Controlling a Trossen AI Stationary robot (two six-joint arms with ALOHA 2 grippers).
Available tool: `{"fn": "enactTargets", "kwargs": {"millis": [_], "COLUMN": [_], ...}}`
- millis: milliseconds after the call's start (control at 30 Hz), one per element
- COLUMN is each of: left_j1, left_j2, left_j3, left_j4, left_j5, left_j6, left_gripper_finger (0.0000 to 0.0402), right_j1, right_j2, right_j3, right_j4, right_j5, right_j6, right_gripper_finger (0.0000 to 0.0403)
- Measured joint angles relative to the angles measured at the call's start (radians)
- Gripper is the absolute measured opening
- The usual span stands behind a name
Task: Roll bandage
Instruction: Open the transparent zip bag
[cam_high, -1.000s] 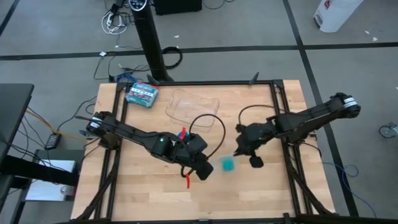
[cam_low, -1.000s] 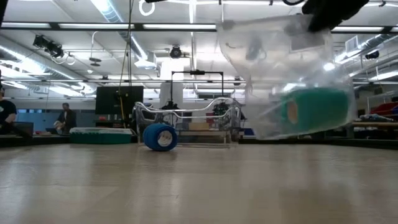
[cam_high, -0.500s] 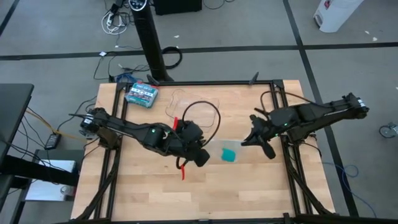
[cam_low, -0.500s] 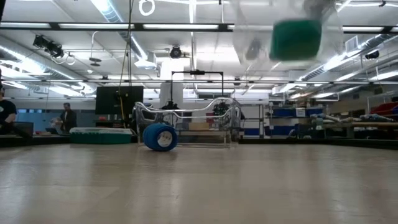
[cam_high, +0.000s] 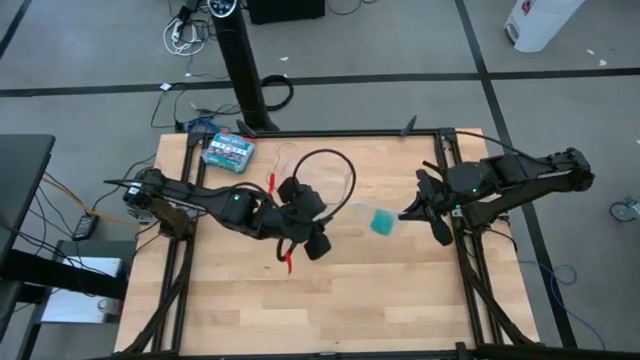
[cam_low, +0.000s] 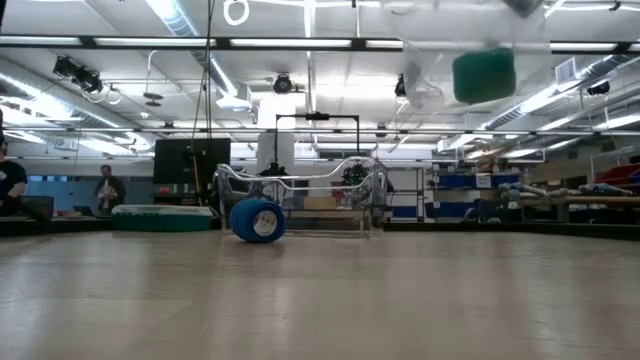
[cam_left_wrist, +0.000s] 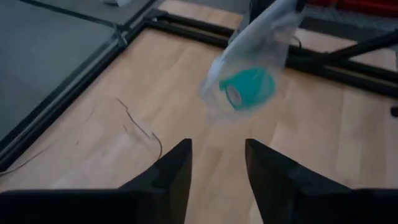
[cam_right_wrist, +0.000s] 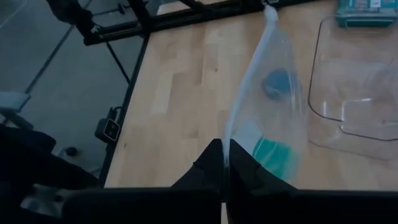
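Right claw (cam_right_wrist: 224, 163) pinched on the edge of a clear plastic bag (cam_right_wrist: 268, 118) held above the wooden surface (cam_high: 250, 300), a teal-green roll (cam_low: 484, 75) inside. Left claw (cam_left_wrist: 216, 163) spread, empty, near mid-surface (facing the bag). Small bright blue bandage roll (cam_low: 257, 220) stands farther back beside a clear plastic tray (cam_right_wrist: 351, 81).

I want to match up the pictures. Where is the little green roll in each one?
High view: the green roll is mid-table, inside the clear bag.
Low view: top right, hanging in the air.
Left wrist view: upper middle, in the bag.
Right wrist view: lower middle, in the bag.
Shared landmark: the clear bag, pinched by the right claw.
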Motion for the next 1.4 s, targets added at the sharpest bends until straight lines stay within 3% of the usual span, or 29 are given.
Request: {"fn": "enactTargets", "kwargs": {"millis": [800, 933, 1133, 1400], "left_j1": [0.062, 0.066, 0.075, 0.074], "left_j2": [0.045, 0.046, 0.047, 0.047], "left_j3": [-0.01, -0.01, -0.01, -0.01], "left_j4": [0.147, 0.144, 0.133, 0.098], "left_j5": [0.105, 0.092, 0.086, 0.113], "left_j6": [0.129, 0.132, 0.15, 0.155], "left_gripper_finger": [0.0159, 0.0122, 0.0014, 0.0004], "right_j1": [0.0, 0.0, -0.001, -0.019], "right_j2": [0.072, 0.075, 0.074, 0.069], "right_j3": [0.0, 0.0, 0.0, 0.0], "right_j4": [0.14, 0.163, 0.16, 0.108], "right_j5": [-0.009, -0.009, -0.008, 0.034], "right_j6": [-0.021, -0.021, -0.02, 0.084], "right_gripper_finger": [0.0, 0.0, 0.0, 0.0006]}}
